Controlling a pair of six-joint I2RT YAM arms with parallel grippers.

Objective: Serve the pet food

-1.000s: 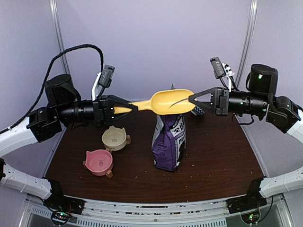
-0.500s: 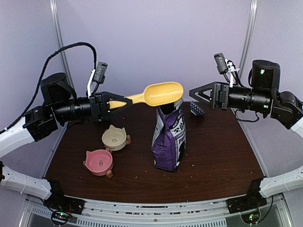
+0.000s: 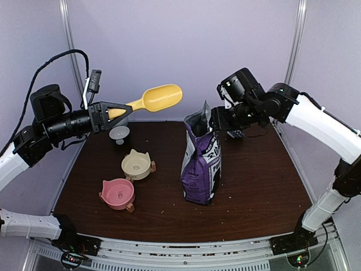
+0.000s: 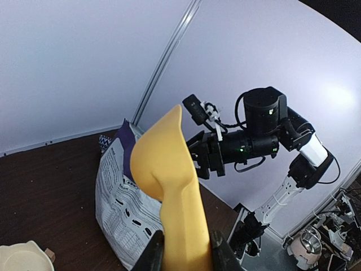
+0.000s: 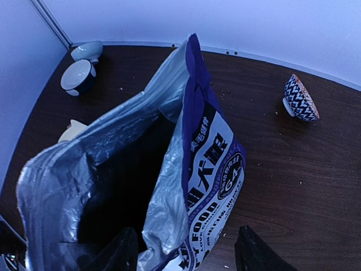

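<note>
My left gripper [image 3: 115, 112] is shut on the handle of a yellow scoop [image 3: 161, 97], held high over the table's back left with its bowl pointing right. In the left wrist view the scoop [image 4: 163, 164] rises from between my fingers [image 4: 186, 248]. A purple-and-white bag [image 3: 201, 164] stands upright mid-table with its top open. My right gripper [image 3: 217, 121] hovers at the bag's mouth. It is open [image 5: 183, 254], and the bag's near wall [image 5: 169, 209] lies between its spread jaws without being pinched. The pet food is hidden; the bag's inside is dark.
A cream cat-eared bowl [image 3: 137, 164] and a pink one [image 3: 118, 193] sit left of the bag. A small grey bowl [image 3: 119, 134] stands at the back left, and a blue-patterned bowl [image 3: 234, 134] lies behind the bag. Crumbs dot the brown table [image 3: 259, 186].
The right gripper let go of the scoop's front end, opened and swung down to the bag's mouth. The left arm drew the scoop left and upward.
</note>
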